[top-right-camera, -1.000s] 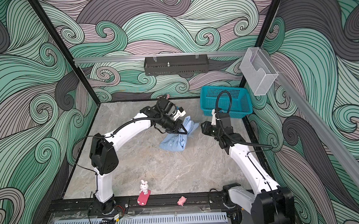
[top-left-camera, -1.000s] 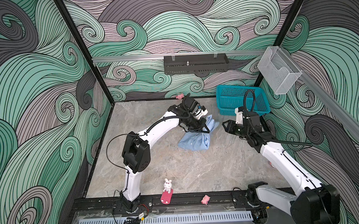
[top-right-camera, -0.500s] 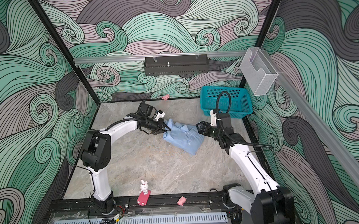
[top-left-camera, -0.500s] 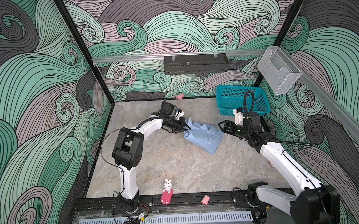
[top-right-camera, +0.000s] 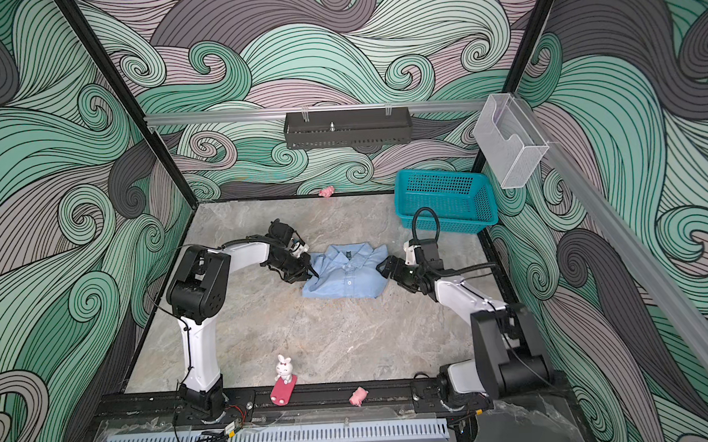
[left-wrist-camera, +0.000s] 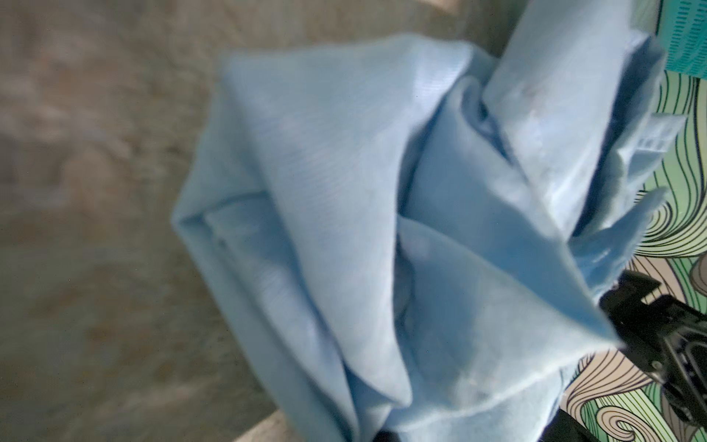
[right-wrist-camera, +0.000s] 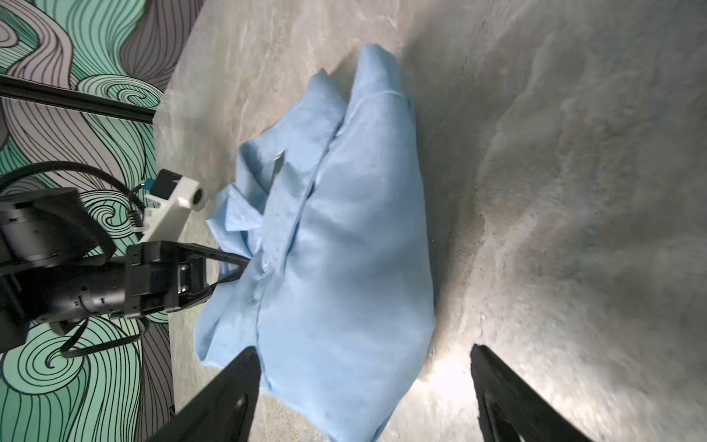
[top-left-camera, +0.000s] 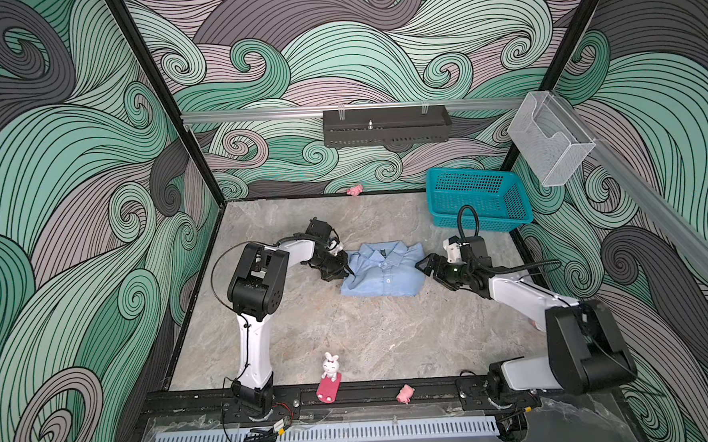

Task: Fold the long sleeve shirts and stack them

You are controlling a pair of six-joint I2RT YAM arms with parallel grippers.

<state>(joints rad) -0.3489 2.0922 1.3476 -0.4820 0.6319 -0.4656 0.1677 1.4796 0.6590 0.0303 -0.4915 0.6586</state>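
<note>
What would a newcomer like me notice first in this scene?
The folded light blue shirt lies flat in the middle, collar toward the far side. The left claw is pinched shut on one edge of it, while the right claw hangs open just off the opposite edge. A teal basket sits in the far right corner.

Left wrist view blurred; shirt (left-wrist-camera: 344, 229) runs past its edge, sleeves hidden in folds. Right gripper (right-wrist-camera: 363, 348) fingers (right-wrist-camera: 229, 394) cropped in right wrist view.
</note>
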